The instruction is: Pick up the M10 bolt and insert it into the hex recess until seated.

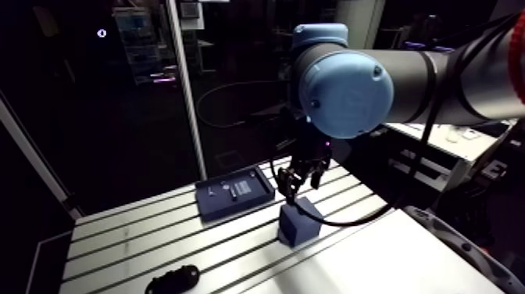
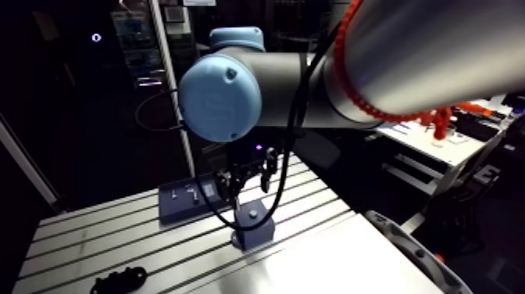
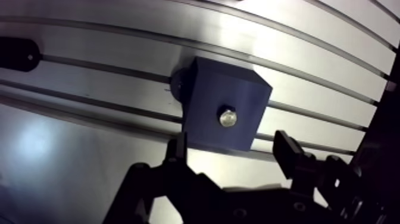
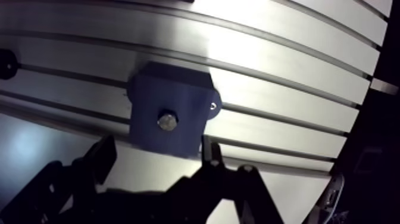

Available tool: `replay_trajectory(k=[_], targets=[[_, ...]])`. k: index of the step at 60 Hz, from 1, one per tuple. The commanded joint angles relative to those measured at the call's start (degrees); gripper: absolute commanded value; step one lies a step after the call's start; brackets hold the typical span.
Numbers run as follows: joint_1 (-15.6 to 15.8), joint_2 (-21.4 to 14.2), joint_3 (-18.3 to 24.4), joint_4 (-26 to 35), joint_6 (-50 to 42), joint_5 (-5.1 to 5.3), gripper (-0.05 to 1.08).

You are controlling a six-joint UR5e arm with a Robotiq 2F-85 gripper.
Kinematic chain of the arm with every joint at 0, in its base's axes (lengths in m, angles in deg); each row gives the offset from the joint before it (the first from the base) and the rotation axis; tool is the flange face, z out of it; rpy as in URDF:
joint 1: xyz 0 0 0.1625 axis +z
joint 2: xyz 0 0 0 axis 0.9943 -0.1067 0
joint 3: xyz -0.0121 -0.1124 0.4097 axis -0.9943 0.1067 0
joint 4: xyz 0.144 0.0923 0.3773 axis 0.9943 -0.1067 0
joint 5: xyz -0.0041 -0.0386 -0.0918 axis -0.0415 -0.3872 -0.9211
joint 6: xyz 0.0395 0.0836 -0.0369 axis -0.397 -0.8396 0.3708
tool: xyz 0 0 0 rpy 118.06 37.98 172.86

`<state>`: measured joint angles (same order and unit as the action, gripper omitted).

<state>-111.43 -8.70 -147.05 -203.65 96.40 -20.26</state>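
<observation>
Wrist view: the M10 bolt point(image 3: 227, 117) sits in the top face of the blue block point(image 3: 209, 89), metal head showing, roughly centred on that face, shank hidden inside; cannot tell if it is fully seated. Nothing touches the bolt. The gripper point(image 3: 231, 143) is above the block with its two black fingers point(image 3: 177, 152) spread wide apart, holding nothing, one tip over the block's near edge and the other off to the side past its corner; the bolt head lies just ahead of the gap between them. The block stands on the slotted aluminium table point(image 3: 309, 71), across one of the dark slots, with a small tab and a screw point(image 4: 213, 106) at its base on one side. A dark rounded object point(image 3: 15, 53) lies on the table well away from the block, only partly in frame. Arm view: the gripper hangs straight over the block, close above it but apart from it, wrist coming down under the light-blue joint cap point(image 1: 344, 90). Behind the block, further back on the table, lies a flat dark-blue tray point(image 1: 205, 205) with a few small pale items in it, too small to identify. A black lumpy object point(image 1: 173, 279) lies near the table's front edge, well apart from block and tray
</observation>
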Motion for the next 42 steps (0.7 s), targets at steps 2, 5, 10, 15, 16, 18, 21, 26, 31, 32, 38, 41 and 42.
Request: replay_trajectory(k=[2, 5, 10, 15, 16, 18, 21, 26, 31, 32, 38, 41, 42], targets=[[-0.2, 0.7, -0.2, 0.3, -6.9, 0.51, 0.96], [-0.1, 0.8, -0.1, 0.3, -7.6, 0.52, 0.99], [-0.1, 1.6, 0.2, 0.3, -9.7, 0.35, 1.04], [-0.1, 2.1, 0.2, 0.3, -10.6, 0.1, 1.06], [-0.1, 2.1, 0.2, 0.3, -10.6, 0.1, 1.06], [-0.1, 2.1, 0.3, 0.3, -10.6, 0.08, 1.06], [-0.1, 2.2, 0.4, 0.4, -10.6, 0.0, 1.07], [-0.1, 2.4, 0.3, 0.5, -10.6, -0.09, 1.07], [-0.1, 2.5, 0.3, 0.5, -10.6, -0.09, 1.07], [-0.1, 2.5, 0.4, 0.5, -10.6, -0.09, 1.07], [-0.1, 2.6, 0.5, 0.6, -10.6, -0.09, 1.08], [-0.1, 2.6, 0.5, 0.6, -10.6, -0.09, 1.08], [-0.1, 2.6, 0.5, 0.7, -10.6, -0.09, 1.08]])
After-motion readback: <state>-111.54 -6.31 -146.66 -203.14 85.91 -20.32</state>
